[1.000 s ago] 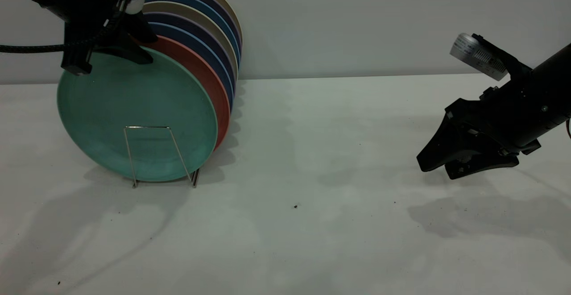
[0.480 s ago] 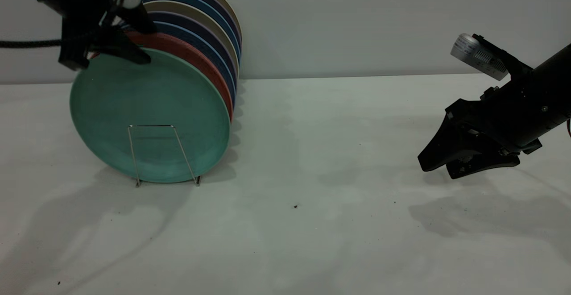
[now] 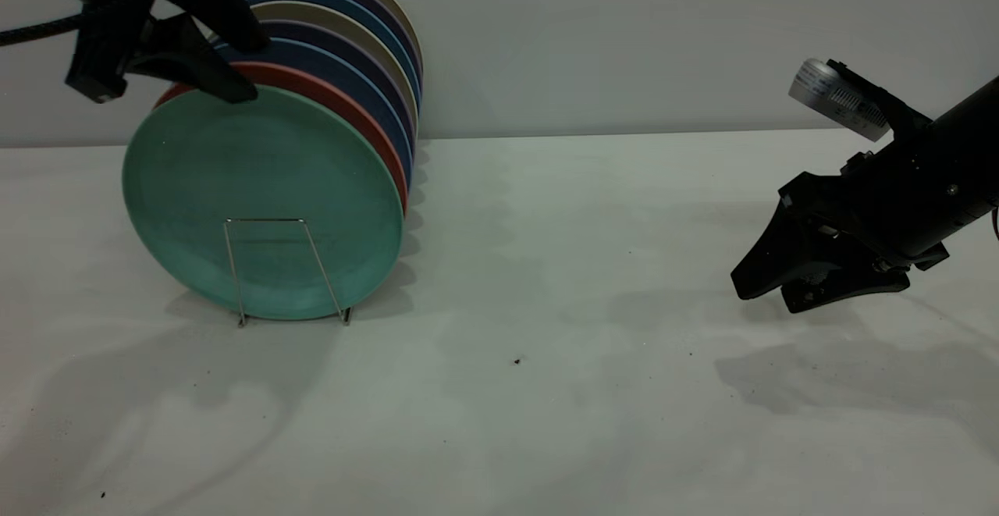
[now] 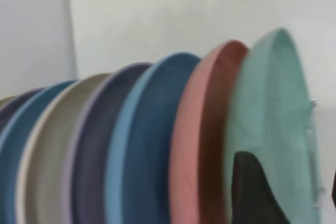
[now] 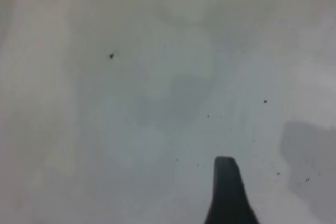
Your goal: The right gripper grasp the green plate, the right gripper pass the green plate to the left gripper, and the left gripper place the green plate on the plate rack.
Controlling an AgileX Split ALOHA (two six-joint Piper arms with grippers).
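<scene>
- already the green plate (image 3: 261, 200) stands upright on the plate rack (image 3: 285, 270), front of the row, its back against the salmon plate (image 3: 328, 90), behind the front wire loop.
- the left gripper (image 3: 230, 63) sits at the plate's top rim with its jaws spread apart, one finger tip at the front face, the other behind by the darker plates; judging by the gap, the plate is released.
- the right gripper (image 3: 769, 282) hangs low over the table (image 3: 546, 422), well apart from the rack, holding nothing; whether its jaws are parted i cannot tell.
- grasp, handover and placing look done; what's left, i judge, is only lifting the left arm clear.
</scene>
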